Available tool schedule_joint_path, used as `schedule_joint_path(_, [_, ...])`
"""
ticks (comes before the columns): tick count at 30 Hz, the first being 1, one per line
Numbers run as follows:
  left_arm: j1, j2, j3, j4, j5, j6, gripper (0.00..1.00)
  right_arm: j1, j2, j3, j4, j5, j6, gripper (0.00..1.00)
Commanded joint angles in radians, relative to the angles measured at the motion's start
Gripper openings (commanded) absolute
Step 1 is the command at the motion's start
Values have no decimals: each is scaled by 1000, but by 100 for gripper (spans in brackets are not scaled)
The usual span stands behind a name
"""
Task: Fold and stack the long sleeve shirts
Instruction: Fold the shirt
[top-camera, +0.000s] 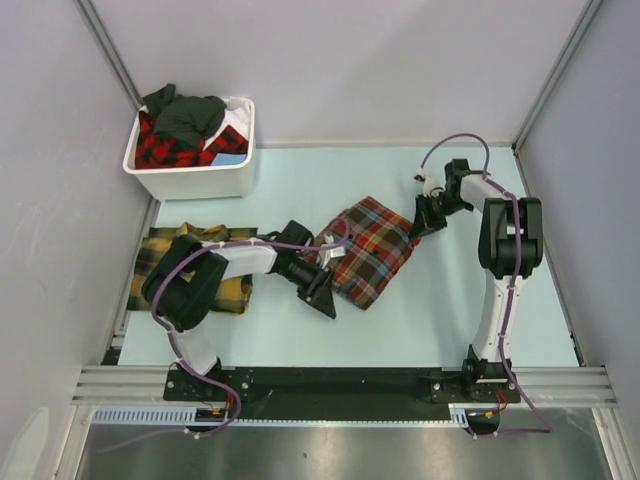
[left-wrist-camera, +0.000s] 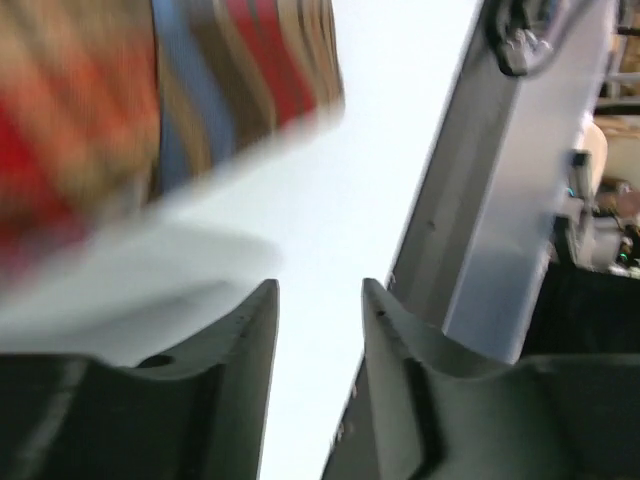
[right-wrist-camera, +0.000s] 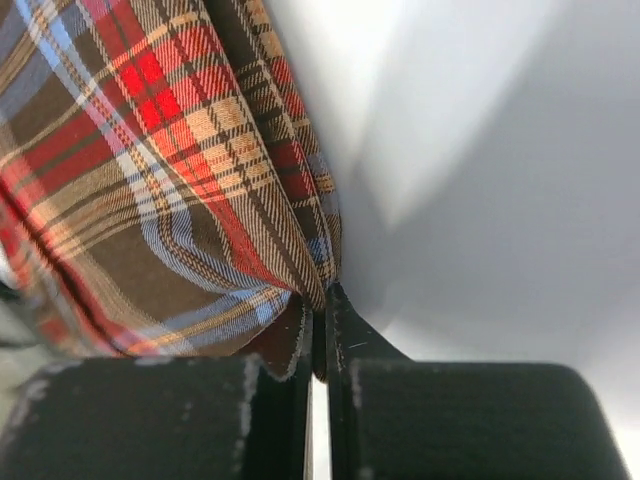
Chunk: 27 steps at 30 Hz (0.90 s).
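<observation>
Right gripper (right-wrist-camera: 318, 322) is clamped tight on a folded edge of the red-brown plaid shirt (right-wrist-camera: 150, 180), which spreads away to its left. Left gripper (left-wrist-camera: 320, 290), at the shirt's opposite side, stands with jaws apart, holding nothing. Behind its arm lies the yellow-and-black shirt (top-camera: 236, 290); farther off, a white bin (top-camera: 195, 182) holds more shirts (top-camera: 165, 145).

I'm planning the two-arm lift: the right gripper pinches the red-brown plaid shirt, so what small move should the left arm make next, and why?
Probably ease the left gripper onto the left edge of the red-brown plaid flannel shirt and close. Its jaws stand open and empty, while the right gripper is shut on the opposite edge; one pinch alone could unfold it.
</observation>
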Motion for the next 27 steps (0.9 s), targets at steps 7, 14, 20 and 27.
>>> schedule_joint_path(7, [416,-73,244,-49,33,68,78,93,53,230,102,271,-194,61])
schedule_joint_path(14, [424,307,588,-92,-20,-80,87,96,-85,212,107,203,-112,67])
schedule_joint_path(20, [420,448,693,-15,5,-163,82,132,-161,139,35,-18,6,55])
schedule_joint_path(27, [397,530,705,-10,69,-227,73,159,-103,34,36,-66,39,49])
